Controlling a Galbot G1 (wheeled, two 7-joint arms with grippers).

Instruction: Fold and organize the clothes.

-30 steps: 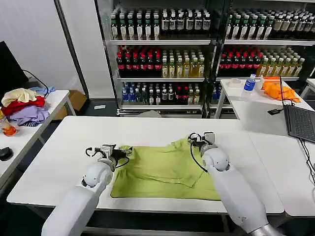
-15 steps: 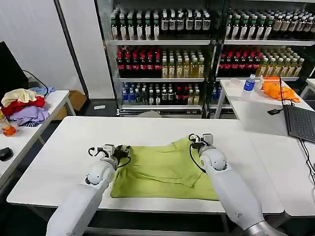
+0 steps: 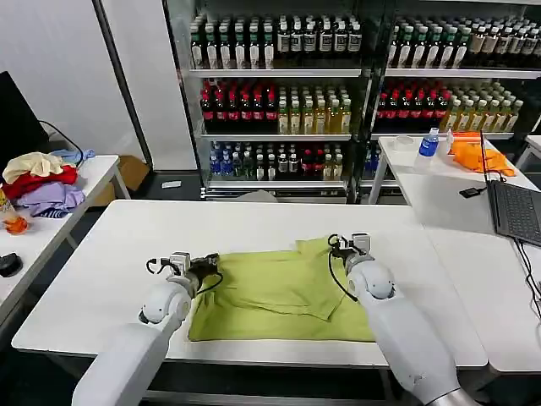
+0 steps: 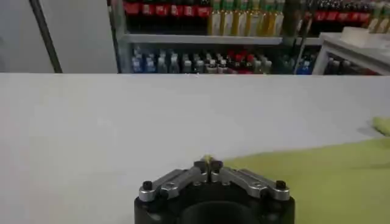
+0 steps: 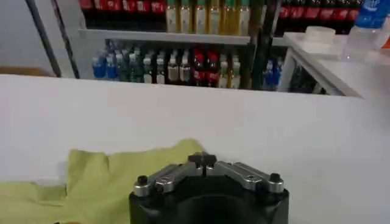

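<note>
White tables [image 3: 254, 224], stocked drink shelves [image 3: 279, 93]

A shop-like test room. Behind the white table [image 3: 254, 222] stand glass-fronted shelves [image 3: 279, 101] packed with rows of bottled drinks, as in a store. A laptop [image 3: 516, 210] on a side table and piled clothes [image 3: 42, 182] suggest a lab.

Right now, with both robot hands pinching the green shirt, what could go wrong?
1. The left gripper has its fingers shut on just a tiny corner of the shirt, so the cloth could slip out when it lifts.
2. The right gripper also holds only the far edge, so one side might drop and the fold could come out crooked.
3. A layer is already folded over the middle, and pulling may bunch it on the table.
</note>
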